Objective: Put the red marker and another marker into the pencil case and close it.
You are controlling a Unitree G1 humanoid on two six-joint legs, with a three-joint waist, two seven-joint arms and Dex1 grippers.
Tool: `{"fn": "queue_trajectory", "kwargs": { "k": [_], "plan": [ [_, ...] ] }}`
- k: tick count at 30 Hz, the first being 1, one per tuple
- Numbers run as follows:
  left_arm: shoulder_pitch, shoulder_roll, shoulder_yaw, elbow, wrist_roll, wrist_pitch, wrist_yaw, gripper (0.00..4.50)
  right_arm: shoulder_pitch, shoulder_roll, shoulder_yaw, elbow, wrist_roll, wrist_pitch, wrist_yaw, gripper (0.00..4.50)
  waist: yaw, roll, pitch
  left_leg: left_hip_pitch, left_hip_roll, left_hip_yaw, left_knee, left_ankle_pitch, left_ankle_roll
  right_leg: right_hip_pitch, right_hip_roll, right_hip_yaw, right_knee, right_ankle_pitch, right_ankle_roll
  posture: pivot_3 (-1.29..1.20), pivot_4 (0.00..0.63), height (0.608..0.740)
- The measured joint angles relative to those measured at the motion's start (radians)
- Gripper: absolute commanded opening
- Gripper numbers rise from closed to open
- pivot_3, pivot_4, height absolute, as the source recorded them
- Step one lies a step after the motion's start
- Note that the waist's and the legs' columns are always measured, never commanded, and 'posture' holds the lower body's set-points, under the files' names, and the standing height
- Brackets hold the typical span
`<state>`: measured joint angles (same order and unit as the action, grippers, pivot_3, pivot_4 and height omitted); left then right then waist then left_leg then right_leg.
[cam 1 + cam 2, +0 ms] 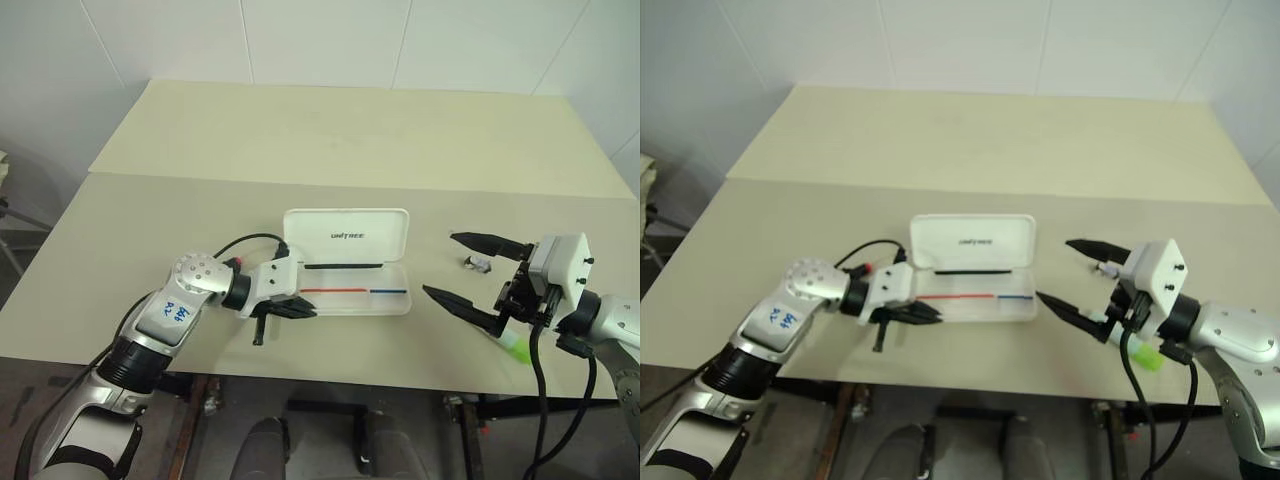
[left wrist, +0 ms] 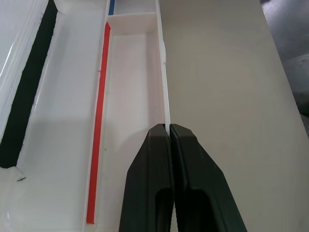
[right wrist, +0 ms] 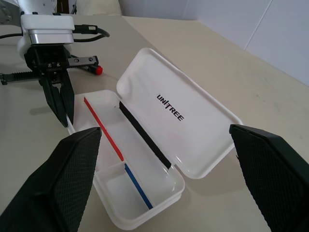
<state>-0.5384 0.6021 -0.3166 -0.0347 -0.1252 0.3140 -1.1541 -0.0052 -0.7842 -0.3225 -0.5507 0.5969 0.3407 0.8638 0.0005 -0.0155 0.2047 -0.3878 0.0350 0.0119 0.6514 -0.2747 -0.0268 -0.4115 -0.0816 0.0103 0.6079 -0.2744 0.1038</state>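
The white pencil case (image 1: 346,236) lies open at the table's middle, its lid tilted back and its tray (image 1: 392,302) showing a red and a blue line. My left gripper (image 1: 304,309) is shut, its tips at the rim of the tray's front wall (image 2: 162,72) near the left end; I cannot tell whether they pinch it. Behind that wrist lies the red marker (image 3: 94,68), mostly hidden. My right gripper (image 1: 440,263) hangs open to the right of the case, holding nothing. Another marker (image 1: 516,348), green, lies under the right hand near the table's front edge.
A small clear object (image 1: 478,264) sits on the table between the right gripper's fingers. A black cable (image 1: 245,240) loops over the left wrist. The beige table (image 1: 300,140) stretches far back to a white wall.
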Motion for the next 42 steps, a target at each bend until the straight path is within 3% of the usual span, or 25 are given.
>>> {"fn": "queue_trajectory", "kwargs": {
  "k": [4,8,11,17,22,31,34,37,41,42],
  "plan": [
    [-0.010,-0.026,-0.015,0.056,0.019,-0.060,0.001,0.04,-0.009,0.000,0.000,0.000,0.003,0.011,-0.004,4.50,0.000,0.000,0.000,0.000,0.000,0.000,0.000,0.000,0.000,0.000,0.000,0.000,0.000,0.004,0.008,0.00,0.150,0.740],
    [-0.032,-0.054,-0.023,0.103,0.039,-0.111,-0.003,0.04,-0.023,0.000,0.001,-0.002,0.004,0.013,-0.006,4.50,0.006,0.000,0.000,0.000,0.000,0.000,0.002,0.001,0.001,0.001,0.000,0.000,0.000,0.004,0.007,0.00,0.150,0.740],
    [-0.040,-0.067,-0.026,0.126,0.045,-0.126,-0.005,0.73,-0.026,0.000,0.003,-0.007,0.005,0.016,-0.007,4.50,0.009,0.000,0.000,0.000,0.000,0.000,0.004,0.000,0.001,0.002,0.000,0.000,-0.001,0.004,0.005,0.00,0.150,0.740],
    [-0.038,-0.079,-0.041,0.117,0.046,-0.122,-0.004,2.71,-0.032,0.001,0.009,-0.011,0.006,0.028,-0.013,4.50,0.008,0.000,0.000,-0.001,0.000,0.000,0.002,0.000,0.001,0.001,0.000,0.000,-0.001,0.004,0.005,0.00,0.150,0.740],
    [-0.020,-0.058,-0.011,0.007,0.020,-0.038,0.000,2.71,-0.041,0.011,0.034,-0.010,0.004,0.029,-0.017,4.50,-0.003,0.000,0.000,0.000,0.000,0.000,0.001,0.000,0.001,0.000,0.000,0.000,-0.001,0.005,0.008,0.00,0.150,0.740],
    [0.059,0.047,0.150,-0.233,-0.126,0.167,0.018,2.71,-0.067,0.044,0.084,0.018,-0.005,0.012,-0.006,4.50,-0.004,0.000,0.000,0.000,0.000,-0.001,0.000,0.000,0.001,0.000,0.000,0.000,-0.001,0.005,0.007,0.00,0.150,0.740],
    [0.132,0.097,0.255,-0.313,-0.207,0.217,0.019,3.34,-0.087,0.046,0.094,0.044,-0.006,0.008,0.006,4.50,-0.008,0.000,0.000,0.001,0.001,0.000,-0.002,0.000,0.001,0.000,0.000,0.000,0.000,0.005,0.007,0.00,0.150,0.740],
    [0.217,0.132,0.387,-0.326,-0.267,0.238,0.041,4.35,-0.111,0.048,0.116,0.061,-0.006,0.006,0.020,4.50,-0.006,0.000,0.000,0.002,0.001,-0.001,-0.002,0.000,0.001,0.000,0.000,-0.002,0.001,0.004,0.007,0.00,0.150,0.740],
    [0.288,0.143,0.513,-0.285,-0.279,0.195,0.087,4.46,-0.145,0.051,0.131,0.071,-0.004,0.005,0.039,4.50,-0.004,0.000,0.000,0.001,0.002,-0.001,-0.001,0.000,0.001,0.000,0.000,-0.002,0.001,0.003,0.003,0.00,0.150,0.740],
    [0.299,0.144,0.548,-0.263,-0.279,0.175,0.099,4.46,-0.153,0.051,0.139,0.071,-0.003,0.005,0.042,4.50,-0.002,0.000,0.000,0.001,0.001,-0.001,-0.001,0.000,0.001,0.000,0.000,-0.002,0.001,-0.002,-0.005,0.00,0.150,0.740]
  ]
}}
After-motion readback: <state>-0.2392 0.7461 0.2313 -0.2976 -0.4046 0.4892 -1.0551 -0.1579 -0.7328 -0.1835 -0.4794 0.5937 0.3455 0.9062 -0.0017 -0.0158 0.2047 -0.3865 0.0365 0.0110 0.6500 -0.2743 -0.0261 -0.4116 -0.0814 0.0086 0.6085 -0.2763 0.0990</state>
